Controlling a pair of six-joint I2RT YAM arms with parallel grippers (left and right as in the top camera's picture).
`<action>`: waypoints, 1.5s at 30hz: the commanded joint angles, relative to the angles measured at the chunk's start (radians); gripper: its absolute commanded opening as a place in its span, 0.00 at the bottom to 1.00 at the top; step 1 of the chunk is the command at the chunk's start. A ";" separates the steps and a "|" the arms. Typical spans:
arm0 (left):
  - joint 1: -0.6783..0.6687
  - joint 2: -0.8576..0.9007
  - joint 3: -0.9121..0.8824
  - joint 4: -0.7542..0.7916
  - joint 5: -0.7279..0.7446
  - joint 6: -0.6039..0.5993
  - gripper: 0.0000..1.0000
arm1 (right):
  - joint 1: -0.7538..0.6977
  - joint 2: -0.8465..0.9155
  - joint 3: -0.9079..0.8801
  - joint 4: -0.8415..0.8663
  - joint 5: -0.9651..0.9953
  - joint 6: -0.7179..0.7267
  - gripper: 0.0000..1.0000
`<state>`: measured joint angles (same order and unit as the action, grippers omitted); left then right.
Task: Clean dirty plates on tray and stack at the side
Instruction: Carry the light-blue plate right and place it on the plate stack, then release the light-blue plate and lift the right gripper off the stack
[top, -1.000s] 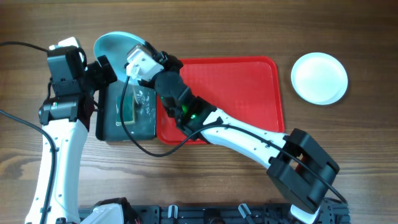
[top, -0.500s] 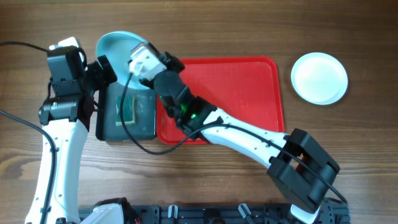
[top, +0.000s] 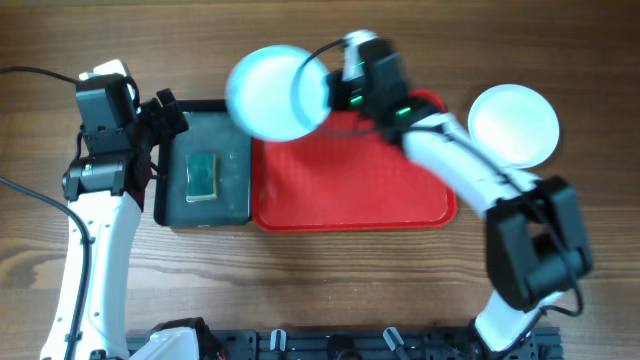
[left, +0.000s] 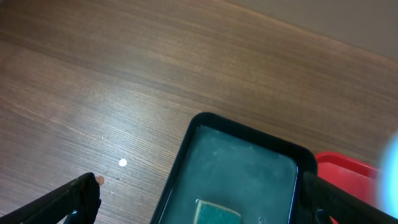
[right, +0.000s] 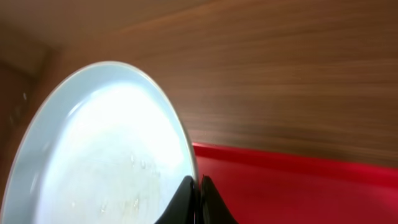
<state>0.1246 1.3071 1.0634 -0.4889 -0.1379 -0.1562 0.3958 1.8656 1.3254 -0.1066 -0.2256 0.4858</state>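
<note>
A pale aqua-blue plate hangs in the air over the back left corner of the red tray, blurred by motion. My right gripper is shut on its right rim. In the right wrist view the plate fills the left side, and the gripper pinches its rim with the tray below. A white plate lies on the table right of the tray. My left gripper stands open at the black basin's back left edge, holding nothing. In the left wrist view that gripper is spread wide.
The black basin sits against the tray's left side with a green sponge in it. The left wrist view shows the basin, the sponge and a tray corner. Bare wood surrounds them.
My right arm has swung the aqua plate down and to the right, from over the basin to over the tray's back left corner. The left arm has not moved.
</note>
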 joint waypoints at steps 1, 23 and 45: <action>0.001 0.002 0.006 0.002 -0.013 -0.012 1.00 | -0.208 -0.089 0.014 -0.105 -0.125 0.040 0.04; 0.001 0.002 0.006 0.002 -0.013 -0.012 1.00 | -0.839 -0.089 -0.090 -0.508 0.169 -0.038 0.56; 0.001 0.002 0.006 0.002 -0.013 -0.012 1.00 | -0.490 0.004 -0.091 -0.422 0.224 -0.358 0.59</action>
<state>0.1246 1.3079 1.0634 -0.4896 -0.1379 -0.1562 -0.0986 1.8126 1.2438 -0.5457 -0.0208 0.1459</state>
